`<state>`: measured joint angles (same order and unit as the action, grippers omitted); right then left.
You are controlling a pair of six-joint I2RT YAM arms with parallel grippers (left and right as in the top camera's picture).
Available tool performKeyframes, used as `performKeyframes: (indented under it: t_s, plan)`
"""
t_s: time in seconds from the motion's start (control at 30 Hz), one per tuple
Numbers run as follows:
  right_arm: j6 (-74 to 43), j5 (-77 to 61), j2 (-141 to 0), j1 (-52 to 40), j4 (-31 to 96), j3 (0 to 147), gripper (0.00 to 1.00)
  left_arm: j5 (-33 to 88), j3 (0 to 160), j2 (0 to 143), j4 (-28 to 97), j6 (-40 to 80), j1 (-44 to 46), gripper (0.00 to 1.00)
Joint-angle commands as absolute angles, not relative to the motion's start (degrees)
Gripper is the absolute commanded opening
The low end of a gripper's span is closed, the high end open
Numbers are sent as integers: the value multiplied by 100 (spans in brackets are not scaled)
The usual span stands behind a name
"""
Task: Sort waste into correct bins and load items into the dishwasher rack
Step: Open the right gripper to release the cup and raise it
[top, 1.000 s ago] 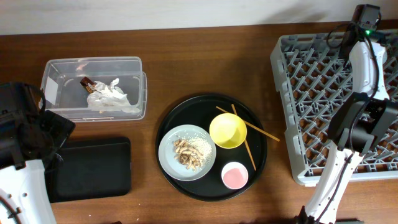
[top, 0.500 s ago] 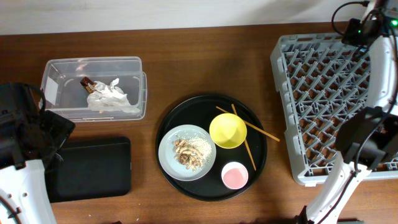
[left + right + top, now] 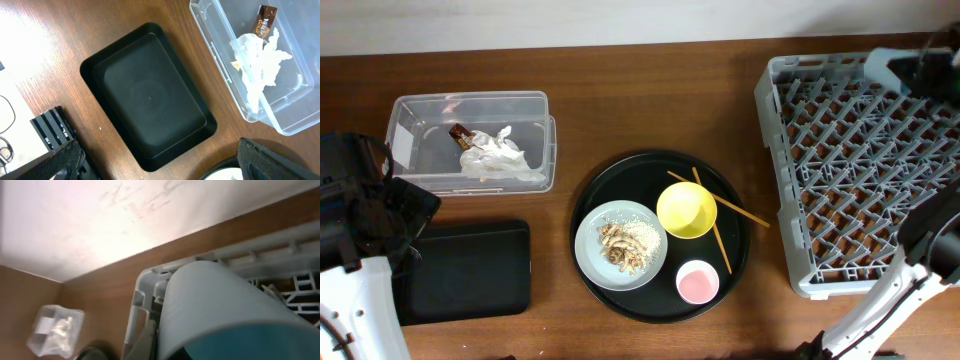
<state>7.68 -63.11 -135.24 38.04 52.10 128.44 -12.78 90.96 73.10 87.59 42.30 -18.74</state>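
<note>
My right gripper (image 3: pixel 912 68) is shut on the small blue cup (image 3: pixel 885 64) over the back edge of the grey dishwasher rack (image 3: pixel 850 170); the cup (image 3: pixel 225 310) fills the right wrist view. On the round black tray (image 3: pixel 595 190) sit the yellow bowl (image 3: pixel 686 210), the pink cup (image 3: pixel 697 281), the chopsticks (image 3: pixel 722 207) and the plate (image 3: pixel 592 245) bearing food scraps (image 3: pixel 620 247). The clear tub (image 3: pixel 420 110) holds crumpled paper (image 3: pixel 500 155) and a wrapper (image 3: pixel 463 133). My left gripper (image 3: pixel 160 172) hangs open beside the shallow black tray (image 3: pixel 150 95).
The left arm (image 3: pixel 360 215) covers the table's left edge next to the black tray (image 3: pixel 470 270). The rack takes up the whole right side. A pale wall runs along the back of the table.
The right gripper has shut, and has risen over the rack, moving slightly toward its back edge. The blue cup now shows at the rack's back edge. The left arm has not moved.
</note>
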Motion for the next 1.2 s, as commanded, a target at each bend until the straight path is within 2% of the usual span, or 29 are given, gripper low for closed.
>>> performKeyframes:
  t_s: [0.0,0.27,0.7,0.8,1.07,1.17]
  plan:
    - [878,-7959,-13983,4101,4915,12763,4,-1282,9085,7240,8768,4283,-1903,99]
    - [401,-8178,-14446,4318,4060,12759,4,-1284,9085,7240,8768,4283,-1903,99]
    - [325,-8191,-15047,4508,4112,12748,4,-1282,9085,7240,8768,4285,-1903,99]
    - [-71,-8114,-15047,4543,4115,12748,4,-1282,9085,7240,8768,4285,-1903,99]
    - [-346,-6283,-14855,4873,5334,12750,5,-1282,9083,7240,8768,4283,-1903,99]
    - [-353,-6084,-14680,4956,5559,12750,13,-1282,9085,7240,8768,4285,-1903,99]
